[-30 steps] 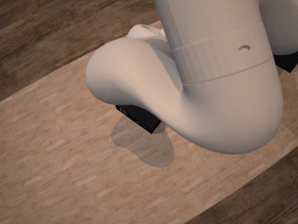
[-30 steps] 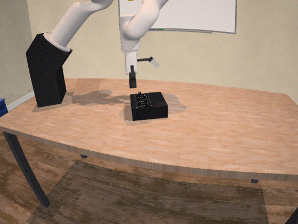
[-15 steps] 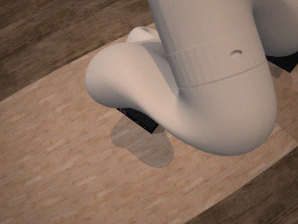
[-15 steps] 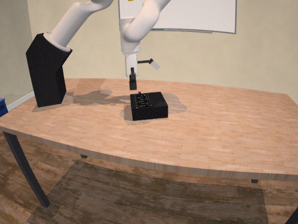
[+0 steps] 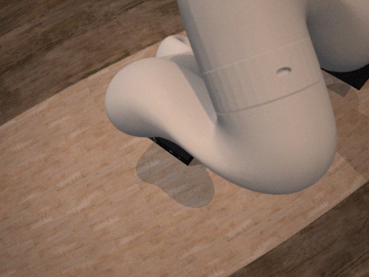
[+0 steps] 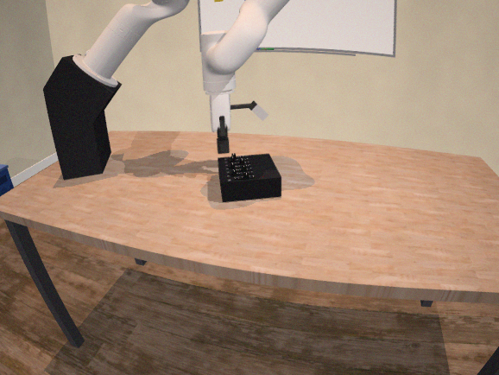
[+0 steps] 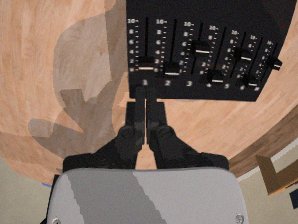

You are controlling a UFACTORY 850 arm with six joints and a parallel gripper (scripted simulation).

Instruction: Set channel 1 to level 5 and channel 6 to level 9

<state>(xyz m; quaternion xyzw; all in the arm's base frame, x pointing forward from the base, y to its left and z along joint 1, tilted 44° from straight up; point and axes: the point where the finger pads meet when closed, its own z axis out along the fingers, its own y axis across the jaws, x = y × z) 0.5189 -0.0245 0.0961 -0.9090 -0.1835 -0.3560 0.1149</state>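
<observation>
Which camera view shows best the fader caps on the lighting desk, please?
The wrist view: it looks onto the lighting desk from above the shut gripper, so the fader caps and their scales show in a row. The exterior view shows the faders small and dark. In the top view the arm hides all but a corner of the desk.

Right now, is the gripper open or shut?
Shut, and holding nothing. In the wrist view the gripper has its fingers pressed together, above the lighting desk, not touching it.
</observation>
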